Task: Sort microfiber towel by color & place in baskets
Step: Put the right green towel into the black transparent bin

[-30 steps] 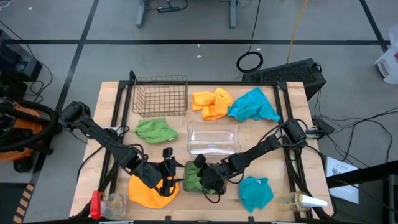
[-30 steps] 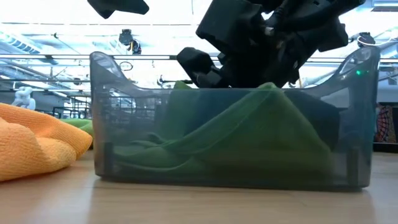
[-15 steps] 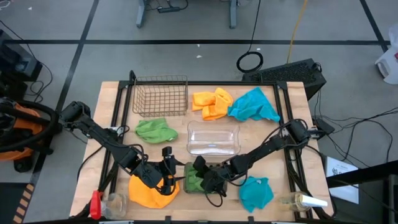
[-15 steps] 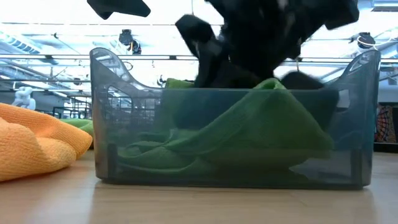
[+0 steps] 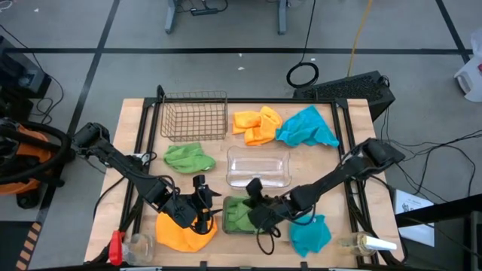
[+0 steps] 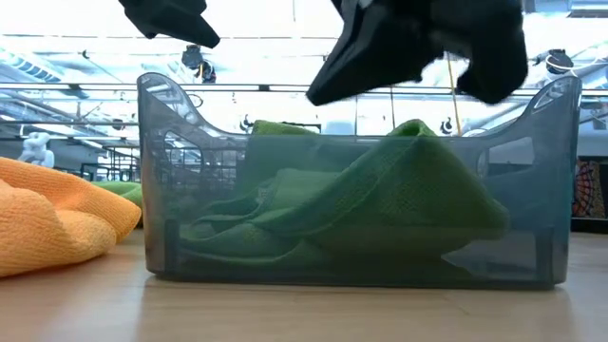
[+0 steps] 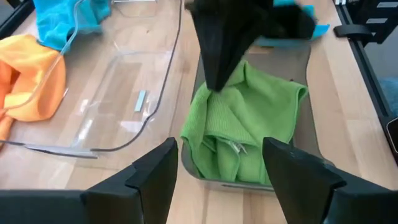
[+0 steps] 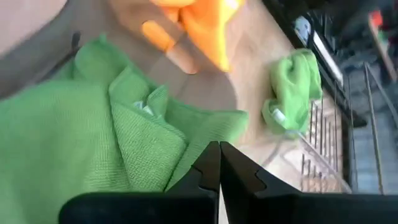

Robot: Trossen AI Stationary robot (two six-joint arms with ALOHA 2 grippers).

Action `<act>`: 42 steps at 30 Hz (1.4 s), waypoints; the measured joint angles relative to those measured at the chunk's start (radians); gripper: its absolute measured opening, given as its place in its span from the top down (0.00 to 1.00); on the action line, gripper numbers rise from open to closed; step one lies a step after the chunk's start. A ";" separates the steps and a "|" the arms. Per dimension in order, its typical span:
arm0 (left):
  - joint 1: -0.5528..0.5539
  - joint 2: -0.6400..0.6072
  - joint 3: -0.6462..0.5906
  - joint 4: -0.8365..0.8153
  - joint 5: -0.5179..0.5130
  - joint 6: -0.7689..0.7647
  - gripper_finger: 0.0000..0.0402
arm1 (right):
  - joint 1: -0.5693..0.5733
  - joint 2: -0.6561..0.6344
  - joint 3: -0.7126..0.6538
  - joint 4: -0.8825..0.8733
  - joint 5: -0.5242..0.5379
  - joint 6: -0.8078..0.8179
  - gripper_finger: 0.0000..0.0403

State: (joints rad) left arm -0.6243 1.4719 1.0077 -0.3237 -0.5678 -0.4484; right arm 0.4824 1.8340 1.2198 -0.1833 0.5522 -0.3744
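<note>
A green towel (image 5: 235, 214) is lying crumpled in the grey tray (image 5: 242, 231) near the desk's (image 5: 135, 120) front edge. The right claw (image 5: 254, 188) is hovering above the tray, fingers pressed together, empty. The left claw (image 5: 202, 205) is waiting beside the tray over an orange towel (image 5: 175, 233), fingers apart, apparently holding nothing. The clear tray (image 5: 258, 167) is sitting mid-desk, the wire basket (image 5: 194, 115) at the back edge.

Overhead, table-level and wrist cameras share the grey tray (image 5: 238, 228).
</note>
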 joint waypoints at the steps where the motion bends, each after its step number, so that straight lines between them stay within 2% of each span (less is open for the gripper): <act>1: 0.000 0.000 0.000 0.000 -0.002 0.000 0.40 | -0.002 -0.008 0.000 -0.009 -0.001 0.040 1.00; 5: 0.000 0.000 0.000 -0.001 -0.025 0.001 0.40 | -0.027 -0.004 0.000 -0.047 -0.015 0.179 1.00; 11: -0.003 0.000 0.000 -0.001 -0.040 0.001 0.40 | -0.056 0.067 0.000 -0.020 -0.128 0.269 1.00; 19: -0.005 0.000 0.000 0.000 -0.045 0.006 0.40 | -0.049 0.119 0.000 0.013 -0.167 0.277 1.00; 25: -0.005 0.000 0.000 -0.001 -0.093 -0.010 0.40 | -0.048 0.127 0.000 0.046 -0.240 0.248 1.00; 31: -0.005 0.000 -0.002 0.000 -0.115 -0.014 0.40 | -0.049 0.170 0.000 0.053 -0.252 0.253 1.00; 35: -0.005 0.000 -0.041 0.003 -0.143 -0.019 0.40 | -0.049 0.206 0.003 0.066 -0.274 0.255 1.00; 42: -0.005 0.000 -0.123 0.026 -0.149 -0.115 0.40 | -0.049 0.213 0.003 0.076 -0.271 0.245 1.00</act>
State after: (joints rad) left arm -0.6289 1.4723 0.8850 -0.2977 -0.7166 -0.5635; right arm 0.4332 2.0474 1.2230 -0.1075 0.2809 -0.1290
